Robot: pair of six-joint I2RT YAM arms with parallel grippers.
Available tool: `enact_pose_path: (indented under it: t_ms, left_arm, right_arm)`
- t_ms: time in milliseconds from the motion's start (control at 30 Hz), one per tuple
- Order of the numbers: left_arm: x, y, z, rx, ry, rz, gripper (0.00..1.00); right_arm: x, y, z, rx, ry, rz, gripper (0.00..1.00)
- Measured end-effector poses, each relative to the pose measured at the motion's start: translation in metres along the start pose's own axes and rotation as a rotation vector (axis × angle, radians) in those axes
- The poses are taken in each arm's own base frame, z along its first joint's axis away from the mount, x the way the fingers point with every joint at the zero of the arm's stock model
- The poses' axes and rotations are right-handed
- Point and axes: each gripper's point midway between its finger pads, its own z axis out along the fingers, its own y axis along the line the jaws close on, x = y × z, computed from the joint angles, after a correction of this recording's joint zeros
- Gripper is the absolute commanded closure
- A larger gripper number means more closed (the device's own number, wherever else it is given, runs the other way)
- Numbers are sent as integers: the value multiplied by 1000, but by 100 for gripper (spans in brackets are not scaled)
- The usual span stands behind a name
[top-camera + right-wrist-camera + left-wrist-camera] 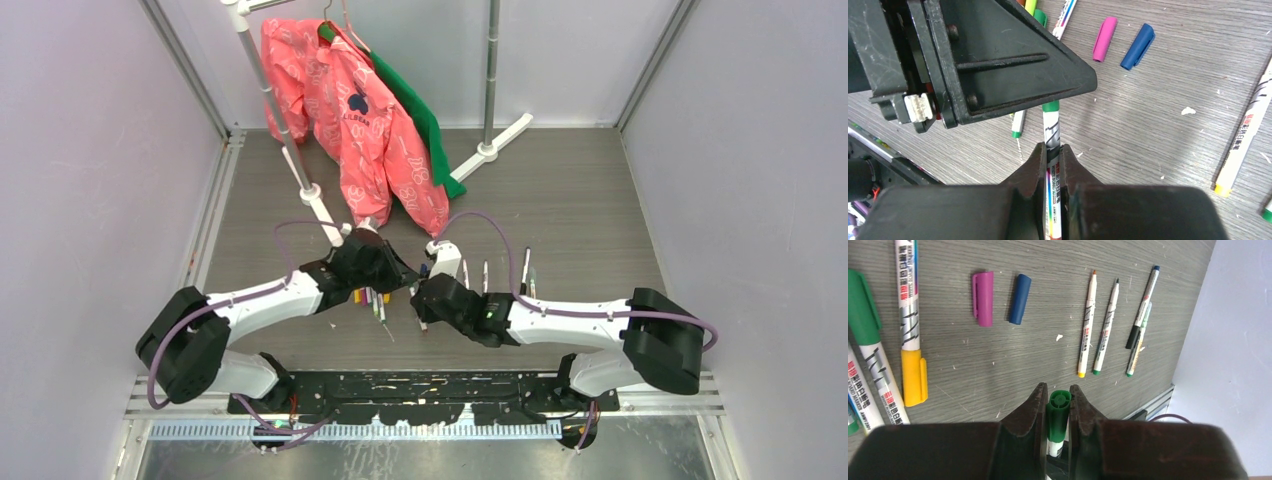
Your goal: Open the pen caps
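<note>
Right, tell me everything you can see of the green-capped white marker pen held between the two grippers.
The thin white plastic marker pen carries black printed lettering and a rainbow stripe along its barrel. Its green plastic cap, round at the end, is fitted on the pen. The left gripper is shut on the cap and the right gripper is shut on the barrel, so the pen spans straight between them. Nothing else visibly touches it.

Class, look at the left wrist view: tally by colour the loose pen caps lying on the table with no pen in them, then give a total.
Purple cap: 1
Blue cap: 1
Total: 2
</note>
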Motion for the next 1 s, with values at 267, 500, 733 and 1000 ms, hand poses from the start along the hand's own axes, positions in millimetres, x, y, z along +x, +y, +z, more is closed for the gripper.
enact_pose_path:
  t_ms: [267, 500, 733, 1000]
  left_arm:
    - [-10, 10, -3, -94, -16, -83, 100]
    - [-16, 15, -4, -177, -25, -87, 100]
    - [-97, -31, -8, -69, -259, -145, 100]
    - [-104, -44, -6, -25, -254, -43, 100]
  right_arm:
    - [0, 4, 6, 63, -39, 8, 99]
    - [-1, 6, 12, 133, -78, -6, 99]
    - [74, -61, -7, 340, 133, -197, 99]
    - [56, -78, -34, 376, 84, -181, 99]
